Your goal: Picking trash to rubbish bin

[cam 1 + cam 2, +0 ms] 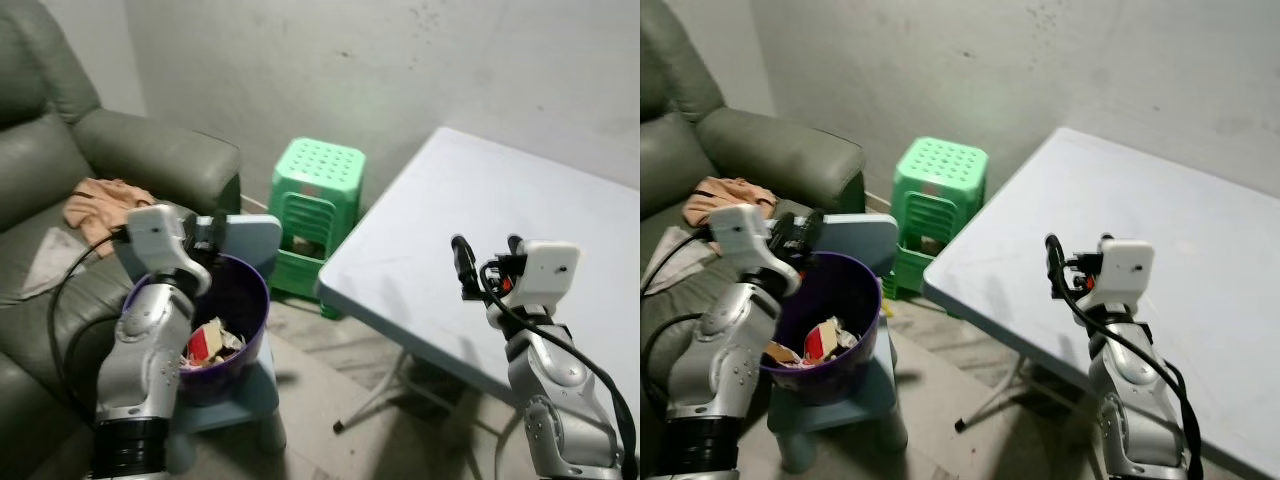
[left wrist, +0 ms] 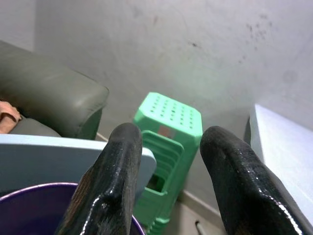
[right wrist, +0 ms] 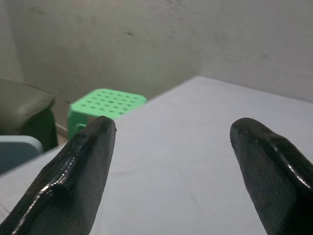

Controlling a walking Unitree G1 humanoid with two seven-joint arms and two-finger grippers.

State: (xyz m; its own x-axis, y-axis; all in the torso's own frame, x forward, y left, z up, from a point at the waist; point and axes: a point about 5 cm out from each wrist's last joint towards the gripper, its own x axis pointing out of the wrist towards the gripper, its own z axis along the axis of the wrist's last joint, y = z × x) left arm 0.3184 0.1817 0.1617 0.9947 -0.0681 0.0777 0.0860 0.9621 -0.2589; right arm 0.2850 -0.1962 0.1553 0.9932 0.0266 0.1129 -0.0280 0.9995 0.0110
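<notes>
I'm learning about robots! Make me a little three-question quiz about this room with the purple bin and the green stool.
1. True or false: the left pincer, above the purple bin, is holding a piece of trash.
2. What does the purple bin stand on?
A. the grey sofa
B. a small light blue stool
C. the white table
3. Fill in: the green stool stands between the sofa and the ____.

Key
1. False. Its fingers are apart with nothing between them.
2. B. The bin, with trash inside, stands on the blue stool beside the sofa.
3. Table. The right pincer hovers open over that table's edge.
</notes>
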